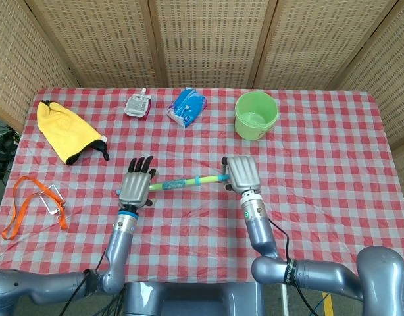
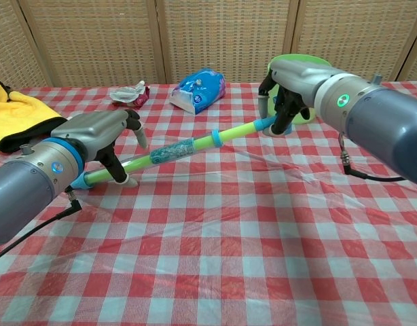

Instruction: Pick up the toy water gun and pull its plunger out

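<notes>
1. One robot hand is holding the long green plastic toy water gun (image 2: 195, 145) above the red-checked surface (image 2: 263, 224).
2. Left robot hand (image 2: 103, 139) is open around its rear.
3. Right robot hand (image 2: 290, 85) is clenching its blue front end.

Both arms reach forward over the table from the robot's body, forearms low and roughly level. The left hand (image 1: 136, 185) (image 2: 100, 138) sits palm down, its dark fingers (image 1: 142, 166) pointing away from the body and partly spread in the head view; in the chest view its thumb and fingers (image 2: 120, 173) curve downward around the water gun (image 2: 174, 150) at its near end. The right hand (image 1: 241, 174) (image 2: 290, 85) is raised a little higher, wrist bent, its fingers curled in and closed on the far end of that toy.
</notes>
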Controlling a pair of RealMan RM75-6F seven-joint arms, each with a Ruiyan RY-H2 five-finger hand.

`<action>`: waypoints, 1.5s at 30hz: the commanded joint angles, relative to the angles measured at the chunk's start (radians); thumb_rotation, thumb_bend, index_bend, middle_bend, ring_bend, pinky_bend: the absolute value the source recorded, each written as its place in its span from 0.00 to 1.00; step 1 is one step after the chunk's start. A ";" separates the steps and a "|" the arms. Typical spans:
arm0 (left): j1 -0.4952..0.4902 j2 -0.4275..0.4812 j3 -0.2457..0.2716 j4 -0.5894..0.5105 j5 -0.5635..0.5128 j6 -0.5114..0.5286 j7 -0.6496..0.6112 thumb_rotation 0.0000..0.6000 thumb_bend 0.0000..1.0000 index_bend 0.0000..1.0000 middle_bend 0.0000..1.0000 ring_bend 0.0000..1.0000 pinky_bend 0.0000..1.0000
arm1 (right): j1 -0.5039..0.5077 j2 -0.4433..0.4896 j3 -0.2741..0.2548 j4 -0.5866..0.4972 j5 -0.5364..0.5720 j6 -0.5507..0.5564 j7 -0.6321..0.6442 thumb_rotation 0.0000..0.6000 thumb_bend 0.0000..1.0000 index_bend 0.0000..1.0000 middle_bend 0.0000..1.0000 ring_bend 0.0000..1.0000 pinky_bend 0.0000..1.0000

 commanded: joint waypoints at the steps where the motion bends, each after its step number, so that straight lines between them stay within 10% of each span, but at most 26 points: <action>1: -0.004 -0.009 -0.004 0.012 -0.011 -0.009 0.003 1.00 0.08 0.38 0.00 0.00 0.00 | 0.000 0.000 0.000 0.000 0.000 0.000 0.000 1.00 0.54 0.80 1.00 0.98 0.74; 18: -0.005 -0.046 -0.009 0.081 -0.005 -0.018 -0.017 1.00 0.47 0.50 0.00 0.00 0.00 | -0.004 0.005 -0.004 0.007 -0.002 -0.002 -0.002 1.00 0.54 0.80 1.00 0.98 0.74; 45: 0.041 0.012 -0.003 0.020 0.061 0.042 -0.030 1.00 0.51 0.53 0.00 0.00 0.00 | -0.011 0.010 0.012 0.028 -0.018 0.016 0.013 1.00 0.54 0.80 1.00 0.98 0.74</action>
